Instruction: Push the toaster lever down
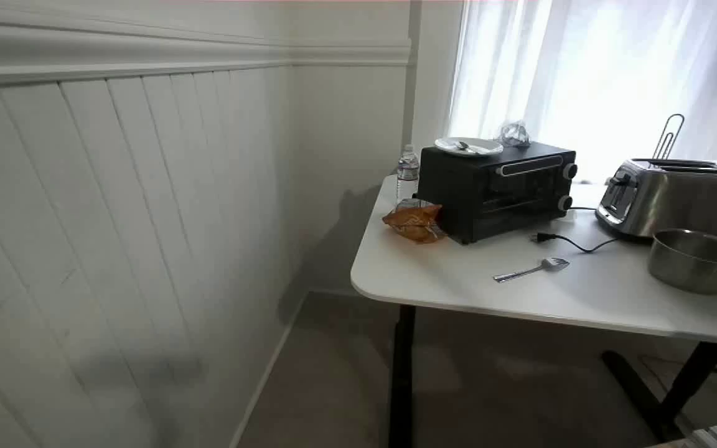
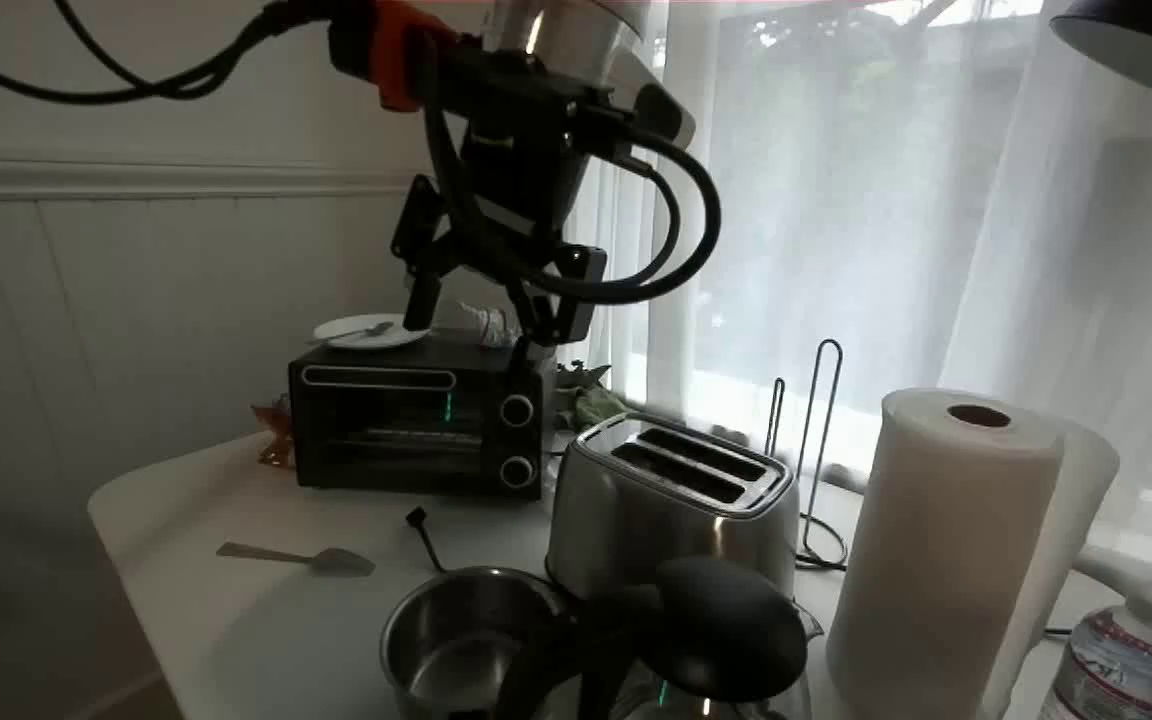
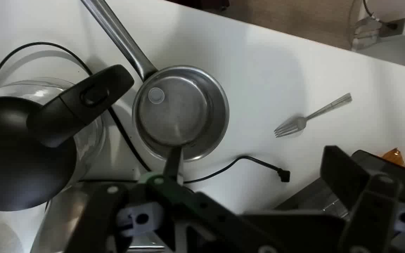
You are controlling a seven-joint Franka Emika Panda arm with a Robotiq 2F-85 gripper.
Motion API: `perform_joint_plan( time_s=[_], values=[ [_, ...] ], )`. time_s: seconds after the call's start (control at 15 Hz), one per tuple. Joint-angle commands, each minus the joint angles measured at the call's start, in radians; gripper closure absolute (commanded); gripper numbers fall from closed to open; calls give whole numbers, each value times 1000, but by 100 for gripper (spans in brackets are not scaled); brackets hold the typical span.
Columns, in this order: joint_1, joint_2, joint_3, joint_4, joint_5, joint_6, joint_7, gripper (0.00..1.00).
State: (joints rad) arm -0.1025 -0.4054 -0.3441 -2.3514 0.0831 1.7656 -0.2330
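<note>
**Black two-fingered gripper (image 2: 473,340) hangs spread beneath a silver metal arm (image 2: 566,35)**

In an exterior view, only the arm's end section shows, at the top edge. An orange-and-black block-shaped fitting (image 2: 401,55) sits at the wrist, and a thick black cable (image 2: 601,291) loops down past the gripper. The gripper points downward, tilted a little toward the lower left of that view, its jointed linkages splayed. In the wrist view, the dark, blurred fingers (image 3: 341,174) reach up from the lower edge, their tips well apart across a wide gap.

silver toaster (image 1: 685,202), black gripper (image 3: 253,158) and oven (image 1: 501,193), white table (image 1: 470,292), orange packet (image 1: 416,224)
</note>
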Motion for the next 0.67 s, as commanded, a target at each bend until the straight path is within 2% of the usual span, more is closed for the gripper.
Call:
perform_joint_plan(
  time_s=[0.0, 0.47, 0.6],
  values=[
    [-33, 5, 29, 2, 11, -3, -11, 0],
    [-33, 5, 29, 2, 11, -3, -11, 0],
    [-23, 9, 66, -5, 17, 31, 54, 0]
  ],
)
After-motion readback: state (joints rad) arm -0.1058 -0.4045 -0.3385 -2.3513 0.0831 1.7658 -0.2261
